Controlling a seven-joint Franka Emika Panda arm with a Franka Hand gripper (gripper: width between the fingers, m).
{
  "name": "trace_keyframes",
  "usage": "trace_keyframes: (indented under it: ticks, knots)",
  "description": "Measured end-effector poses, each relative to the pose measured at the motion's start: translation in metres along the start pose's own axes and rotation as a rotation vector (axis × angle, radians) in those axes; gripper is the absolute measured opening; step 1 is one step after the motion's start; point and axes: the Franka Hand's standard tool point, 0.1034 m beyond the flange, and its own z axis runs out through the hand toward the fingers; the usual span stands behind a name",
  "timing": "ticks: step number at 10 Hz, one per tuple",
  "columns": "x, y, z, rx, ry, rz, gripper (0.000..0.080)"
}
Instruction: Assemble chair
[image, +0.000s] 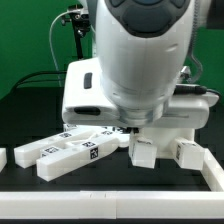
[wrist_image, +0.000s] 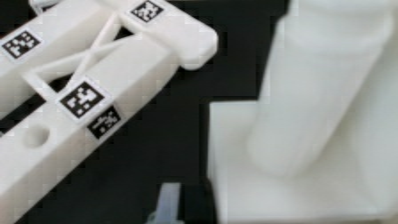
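Note:
The chair lies in loose matte-white pieces on the black table. A ladder-like frame (image: 72, 150) with tags lies at the exterior view's left; the wrist view shows its bars and cross struts (wrist_image: 80, 95). Two tagged blocks (image: 143, 152) (image: 186, 152) stand at the exterior view's right. A larger white piece (image: 95, 95) sits behind, partly hidden by the arm. In the wrist view, a flat slab (wrist_image: 267, 165) carries a thick round post (wrist_image: 329, 70). My gripper (wrist_image: 169, 205) shows as a thin grey sliver over the dark gap between frame and slab, shut, holding the slab's edge.
A low white wall (image: 110, 205) runs along the table's front edge. A small white piece (image: 3, 157) sits at the exterior view's far left. A green backdrop and a dark stand (image: 72, 30) are behind. The arm's bulky body (image: 140, 50) blocks the middle of the exterior view.

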Motion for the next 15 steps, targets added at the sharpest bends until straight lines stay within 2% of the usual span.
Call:
trace_keyframes:
  ticks: [3, 5, 7, 11, 13, 15]
  knots:
    - [0.002, 0.002, 0.004, 0.002, -0.001, 0.008, 0.003]
    - [0.008, 0.003, 0.016, 0.003, -0.02, 0.047, 0.003]
    - [0.013, -0.004, 0.021, -0.003, -0.018, 0.057, 0.003]
    - [0.03, -0.018, 0.018, -0.004, 0.057, 0.037, 0.003]
    - [0.03, -0.023, 0.02, -0.003, 0.054, 0.059, 0.0031]
    - [0.029, -0.027, 0.018, -0.023, 0.065, 0.065, 0.0031]
